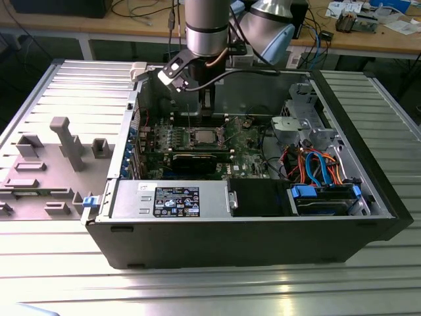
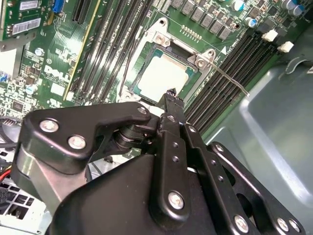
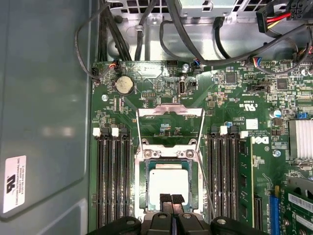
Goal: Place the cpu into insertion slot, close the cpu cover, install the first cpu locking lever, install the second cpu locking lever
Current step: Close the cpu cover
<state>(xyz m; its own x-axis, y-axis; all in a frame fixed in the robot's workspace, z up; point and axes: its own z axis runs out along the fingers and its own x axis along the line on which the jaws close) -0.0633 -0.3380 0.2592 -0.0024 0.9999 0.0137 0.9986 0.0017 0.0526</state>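
The cpu [image 3: 168, 185] lies flat in the insertion slot [image 3: 143, 215], its silver top facing up; it is also seen as cpu [image 2: 164, 74] and cpu [image 1: 202, 137]. The cpu cover [image 3: 170, 111] is swung open beside the slot, with the board showing through its window. Thin wire levers stand released beside the slot; one lever [image 2: 230, 81] sticks out to the side. My gripper [image 3: 171, 198] is shut with nothing between its fingers, and its tips hover over the cpu's edge. The same gripper [image 2: 171, 93] points at the chip, and from outside the gripper [image 1: 206, 117] hangs just above the slot.
Long black memory slots [image 3: 113, 181] flank the socket on both sides. The case's metal wall [image 3: 44, 98] and cables [image 3: 146, 34] stand close by. A power supply box [image 1: 171, 199] and a drive bay with blue parts [image 1: 322, 194] fill the case front. A grey fixture [image 1: 66, 141] stands outside.
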